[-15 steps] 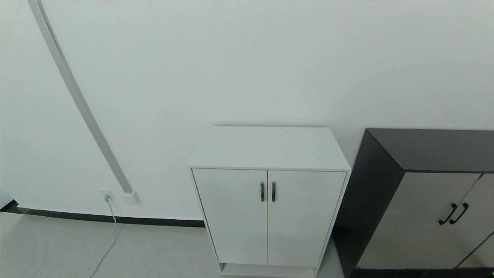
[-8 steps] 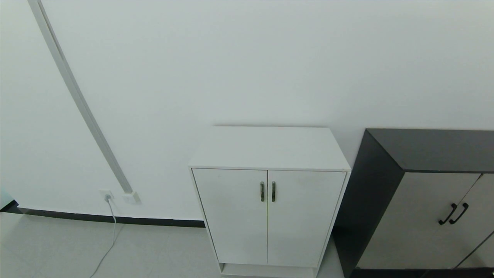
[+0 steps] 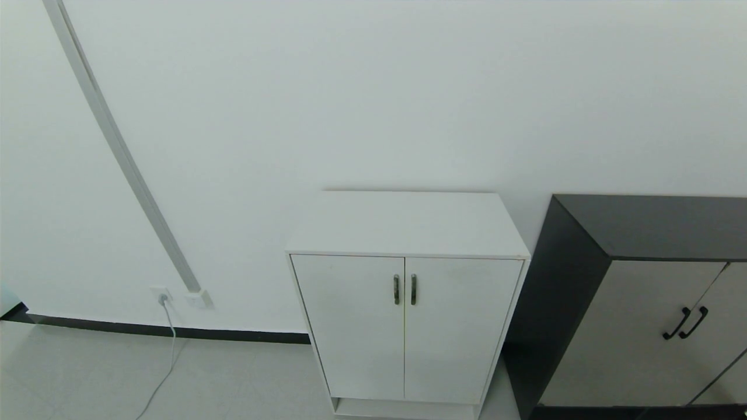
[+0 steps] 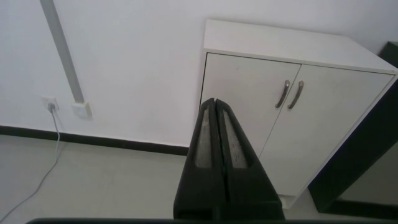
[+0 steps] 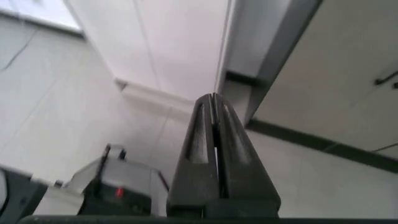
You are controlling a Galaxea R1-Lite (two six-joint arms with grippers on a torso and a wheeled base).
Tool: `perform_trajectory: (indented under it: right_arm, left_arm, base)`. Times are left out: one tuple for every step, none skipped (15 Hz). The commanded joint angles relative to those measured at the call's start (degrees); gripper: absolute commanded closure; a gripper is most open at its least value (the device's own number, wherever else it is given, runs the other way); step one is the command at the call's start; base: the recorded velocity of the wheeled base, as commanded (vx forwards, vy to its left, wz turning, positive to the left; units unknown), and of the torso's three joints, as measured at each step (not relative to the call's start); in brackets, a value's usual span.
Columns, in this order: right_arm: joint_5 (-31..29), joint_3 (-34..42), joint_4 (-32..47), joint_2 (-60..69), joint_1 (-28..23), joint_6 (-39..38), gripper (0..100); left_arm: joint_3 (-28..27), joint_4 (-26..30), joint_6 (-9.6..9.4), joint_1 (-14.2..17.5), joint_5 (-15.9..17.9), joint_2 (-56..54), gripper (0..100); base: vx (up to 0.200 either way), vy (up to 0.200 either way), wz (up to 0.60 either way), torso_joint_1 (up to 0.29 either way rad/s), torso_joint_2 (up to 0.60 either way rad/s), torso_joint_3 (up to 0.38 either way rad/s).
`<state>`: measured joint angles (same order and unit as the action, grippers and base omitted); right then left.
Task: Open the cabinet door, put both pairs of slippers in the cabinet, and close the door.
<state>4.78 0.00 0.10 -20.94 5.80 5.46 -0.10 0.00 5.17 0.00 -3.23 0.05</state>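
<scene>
Now the left gripper [image 4: 215, 104] and right gripper [image 5: 213, 99] are clenched on nothing before the closed white cabinet [image 3: 402, 224].
Each gripper's two fingers [image 4: 205, 137] press flat together; the left points toward the cabinet front, the right hangs low near its foot. Against the far wall, the cabinet has two doors [image 3: 350, 326] shut and two dark handles [image 3: 397, 289] side by side at the middle seam. One dark cabinet [image 3: 575, 280] stands just right of it. Left, one wall socket [image 3: 160, 293] holds one cable [image 3: 173, 341].
</scene>
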Motion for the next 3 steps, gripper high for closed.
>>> perform_trajectory:
  right_arm:
    - [0.1, 0.0, 0.0, 6.7, -4.6, 0.0, 100]
    - [0.1, 0.0, 0.0, 8.8, -6.0, -0.1, 100]
    - [0.1, 0.0, 0.0, 10.7, -6.3, -0.1, 100]
  left_arm:
    - [0.0, 0.0, 0.02, 0.0, 0.0, 0.0, 100]
    - [0.0, 0.0, 0.02, 0.0, 0.0, 0.0, 100]
    - [0.0, -0.1, 0.02, 0.0, 0.0, 0.0, 100]
  base:
    - [0.0, 0.0, 0.0, 0.0, 0.0, 0.0]
    - [0.0, 0.0, 0.0, 0.0, 0.0, 0.0]
    - [0.0, 0.0, 0.0, 0.0, 0.0, 0.0]
